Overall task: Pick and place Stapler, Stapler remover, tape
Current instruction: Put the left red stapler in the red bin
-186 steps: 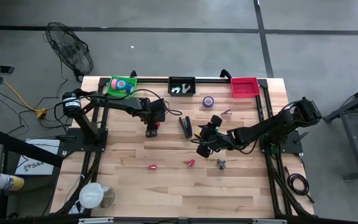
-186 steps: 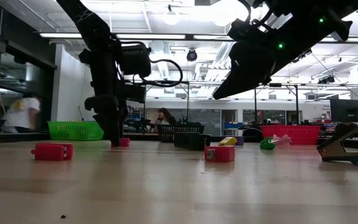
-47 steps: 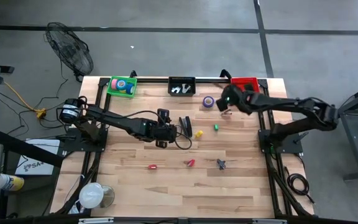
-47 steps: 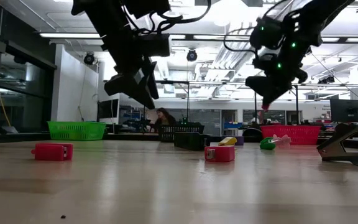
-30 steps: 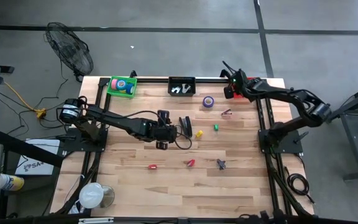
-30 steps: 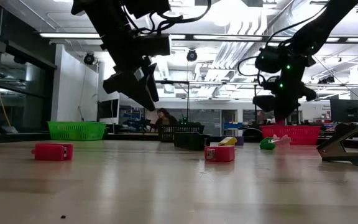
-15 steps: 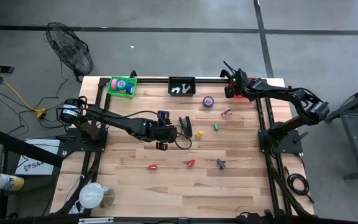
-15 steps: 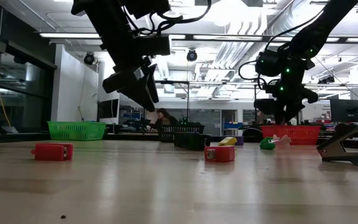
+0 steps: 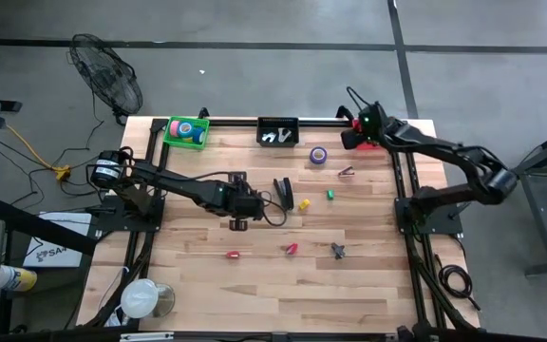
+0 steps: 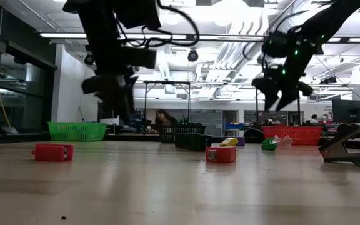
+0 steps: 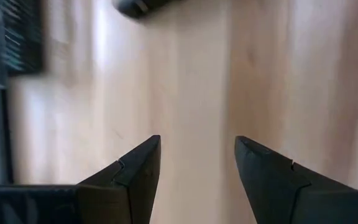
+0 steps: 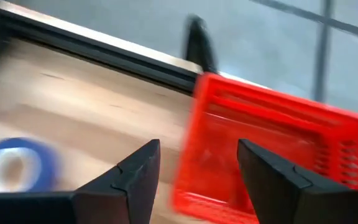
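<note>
Across the middle of the high view we see a pale wooden table (image 9: 254,285) on a grey floor, a fan (image 9: 107,81) at the upper left. Along the table's far edge sit a green basket (image 9: 172,139) holding tape rolls (image 9: 188,130), a black tray (image 9: 277,130) and a red basket (image 9: 380,141). One purple roll (image 9: 318,154) lies loose near the stapler (image 9: 283,193). Our left gripper (image 11: 196,155) hangs over bare wood at centre, fingers apart, empty — our right gripper (image 12: 197,165) hovers by the red basket, fingers apart too. Behind, the low view shows a lit workshop with a seated person (image 10: 164,117).
</note>
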Controlling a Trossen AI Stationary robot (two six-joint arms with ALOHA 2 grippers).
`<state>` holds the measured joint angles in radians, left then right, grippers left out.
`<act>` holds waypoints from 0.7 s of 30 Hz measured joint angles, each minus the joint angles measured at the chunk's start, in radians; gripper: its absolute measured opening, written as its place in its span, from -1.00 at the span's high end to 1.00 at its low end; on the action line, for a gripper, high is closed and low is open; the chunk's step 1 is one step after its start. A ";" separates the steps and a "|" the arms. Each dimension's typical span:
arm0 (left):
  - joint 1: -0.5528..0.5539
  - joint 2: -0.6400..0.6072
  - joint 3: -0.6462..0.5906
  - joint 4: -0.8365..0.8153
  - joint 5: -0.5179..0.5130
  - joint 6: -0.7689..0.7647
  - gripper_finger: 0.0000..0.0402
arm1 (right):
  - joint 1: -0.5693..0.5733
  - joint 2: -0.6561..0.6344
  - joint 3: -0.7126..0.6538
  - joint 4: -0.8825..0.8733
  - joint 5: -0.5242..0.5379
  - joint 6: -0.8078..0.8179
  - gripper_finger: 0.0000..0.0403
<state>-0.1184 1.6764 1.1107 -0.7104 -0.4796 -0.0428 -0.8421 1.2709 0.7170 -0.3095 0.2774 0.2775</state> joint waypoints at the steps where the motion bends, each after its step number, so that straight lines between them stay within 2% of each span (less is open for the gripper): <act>1: 0.000 0.000 0.000 -0.021 0.030 -0.026 0.01 | 0.019 -0.021 0.000 0.001 -0.011 -0.007 -0.01; 7: -0.034 0.000 0.000 -0.102 0.195 -0.136 0.01 | 0.179 -0.134 0.000 0.000 -0.019 -0.042 0.01; 16: -0.164 0.000 0.000 -0.142 0.330 -0.179 0.01 | 0.447 -0.199 0.000 -0.001 -0.011 -0.040 0.01; 21: -0.220 0.000 0.000 -0.146 0.373 -0.260 0.01 | 0.572 -0.198 0.000 -0.003 0.069 -0.034 0.01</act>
<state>-0.3383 1.6764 1.1107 -0.8562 -0.1067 -0.3024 -0.2698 1.0725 0.7170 -0.3126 0.3462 0.2432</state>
